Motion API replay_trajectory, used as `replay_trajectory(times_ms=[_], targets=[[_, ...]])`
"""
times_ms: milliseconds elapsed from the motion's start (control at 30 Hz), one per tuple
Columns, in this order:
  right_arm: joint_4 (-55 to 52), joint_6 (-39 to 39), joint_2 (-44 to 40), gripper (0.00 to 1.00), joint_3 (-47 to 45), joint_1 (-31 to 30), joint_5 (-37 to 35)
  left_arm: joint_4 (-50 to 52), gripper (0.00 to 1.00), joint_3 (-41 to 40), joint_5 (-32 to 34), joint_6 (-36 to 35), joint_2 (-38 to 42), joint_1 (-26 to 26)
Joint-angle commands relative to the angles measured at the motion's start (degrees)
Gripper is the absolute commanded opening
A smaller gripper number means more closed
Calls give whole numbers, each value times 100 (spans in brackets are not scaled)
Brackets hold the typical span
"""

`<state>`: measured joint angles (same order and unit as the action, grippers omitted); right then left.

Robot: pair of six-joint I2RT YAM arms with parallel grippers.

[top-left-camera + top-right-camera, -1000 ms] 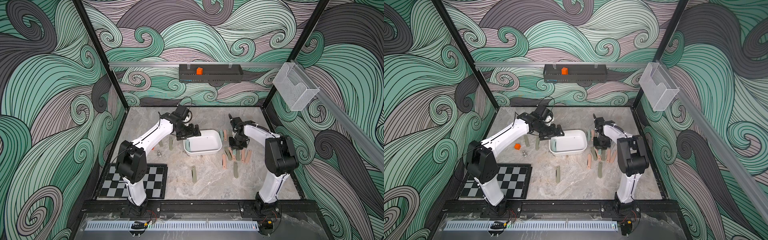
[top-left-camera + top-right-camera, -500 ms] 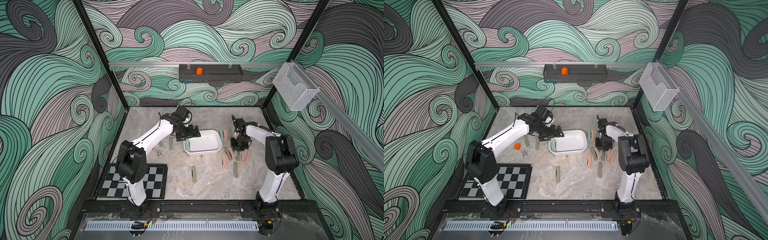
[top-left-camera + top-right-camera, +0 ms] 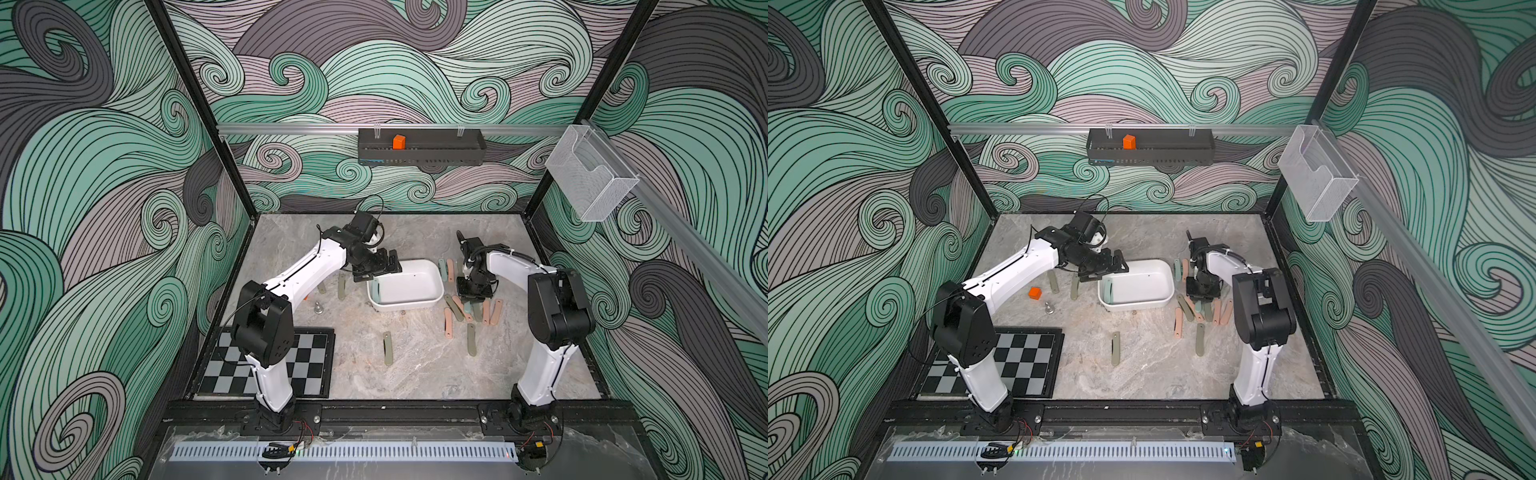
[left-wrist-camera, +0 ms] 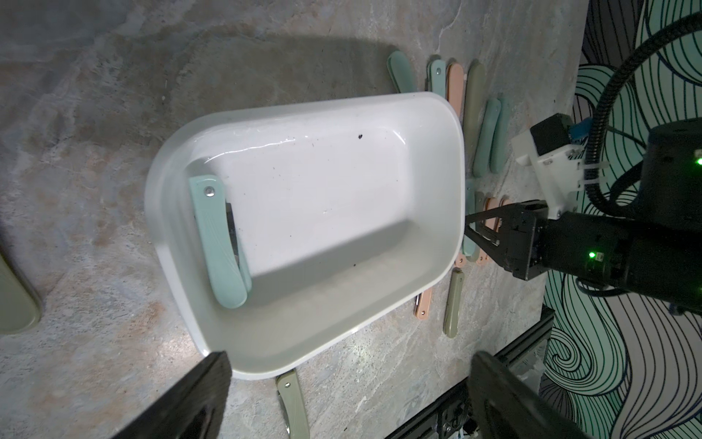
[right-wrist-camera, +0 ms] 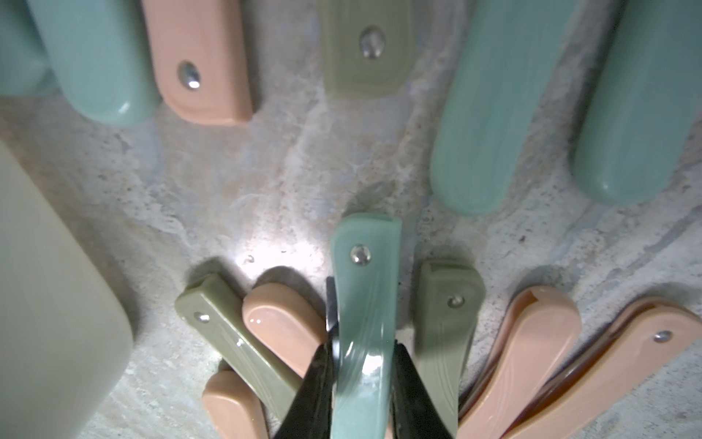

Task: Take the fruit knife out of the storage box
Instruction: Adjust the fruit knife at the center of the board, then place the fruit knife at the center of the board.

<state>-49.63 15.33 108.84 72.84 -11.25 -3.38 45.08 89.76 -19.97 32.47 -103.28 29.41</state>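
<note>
The left gripper (image 3: 379, 270) hovers over the left end of the box (image 3: 405, 306), jaws spread as wide as they go, holding nothing and touching nothing. One folded teal knife (image 4: 220, 243) remains in the box, lying flat against the left short wall. Its long axis runs along that wall, across the box's length. In both top views it sits just front of and below the left fingers (image 4: 207, 384), so the left arm is the nearer. The line between those fingers runs roughly across the knife's length, and a grasp would likely need only a short shift and descent.

The right gripper (image 3: 473, 293) is outside the box, to its right. Its jaws are nearly closed on a second teal knife (image 5: 364, 285), held low over the loose knives (image 3: 457, 309) on the table.
</note>
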Motion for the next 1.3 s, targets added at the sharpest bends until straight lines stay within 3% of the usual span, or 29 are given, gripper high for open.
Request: replay_trajectory(times_ms=[0, 500, 967, 1033, 1100, 1133, 1267], targets=[[-92, -48, -99, 19, 252, -39, -61, -70, 99, 16, 37, 27, -13, 69], [-79, -118, 423, 18, 275, 305, 256, 10, 99, -54, 67, -55, -31, 65], [-54, -240, 218, 20, -47, 448, 65, 30, 99, -106, 62, -143, 8, 44], [-15, -261, 157, 29, -90, 439, 116, 45, 99, -133, 62, -153, 24, 39], [-19, -255, 83, 51, -74, 413, 175, 40, 99, -125, 54, -164, 42, 38], [-19, -244, 32, 56, -47, 390, 204, 49, 99, -108, 54, -183, 58, 36], [-85, -233, -196, 64, 159, 238, 159, 178, 99, 73, 96, -230, 57, 38]])
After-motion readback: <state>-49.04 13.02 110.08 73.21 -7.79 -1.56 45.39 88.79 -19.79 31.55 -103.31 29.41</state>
